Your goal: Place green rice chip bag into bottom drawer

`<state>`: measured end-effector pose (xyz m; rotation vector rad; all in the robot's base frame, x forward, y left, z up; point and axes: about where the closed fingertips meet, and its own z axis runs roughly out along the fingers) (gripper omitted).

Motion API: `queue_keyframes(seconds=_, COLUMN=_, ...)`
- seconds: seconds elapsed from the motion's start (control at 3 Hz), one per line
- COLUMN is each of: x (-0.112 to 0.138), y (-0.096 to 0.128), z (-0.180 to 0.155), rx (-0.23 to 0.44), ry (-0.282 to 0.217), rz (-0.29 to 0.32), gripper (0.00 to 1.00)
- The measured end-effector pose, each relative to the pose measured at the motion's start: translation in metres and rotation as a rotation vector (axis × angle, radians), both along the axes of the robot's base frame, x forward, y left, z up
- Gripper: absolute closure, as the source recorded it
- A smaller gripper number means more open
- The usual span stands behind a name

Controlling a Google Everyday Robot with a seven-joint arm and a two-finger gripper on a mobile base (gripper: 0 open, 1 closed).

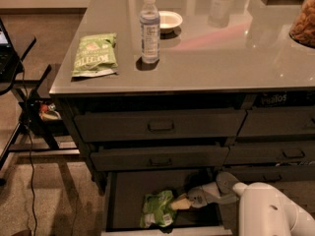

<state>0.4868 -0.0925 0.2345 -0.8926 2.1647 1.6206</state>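
The green rice chip bag lies crumpled on the dark floor of the open bottom drawer, near its front rim. My gripper reaches into the drawer from the right, low over its floor, with its pale tip at the bag's right edge. My white arm fills the lower right corner.
The two upper drawers are shut. On the grey countertop lie a duller green bag, a water bottle and a small white bowl. A black stand with a cable stands to the left.
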Motion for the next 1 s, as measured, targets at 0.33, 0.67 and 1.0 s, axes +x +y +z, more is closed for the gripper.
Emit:
queue_keyframes(seconds=0.33, x=0.0, y=0.0001, z=0.0, rx=0.0, ry=0.0, rz=0.0, gripper=0.13)
queue_keyframes(seconds=0.67, x=-0.0001, y=0.0003, z=-0.0001, rx=0.0, ry=0.0, rz=0.0, gripper=0.0)
queue_keyframes(seconds=1.0, x=-0.0001, y=0.0003, z=-0.0001, rx=0.0, ry=0.0, rz=0.0, gripper=0.0)
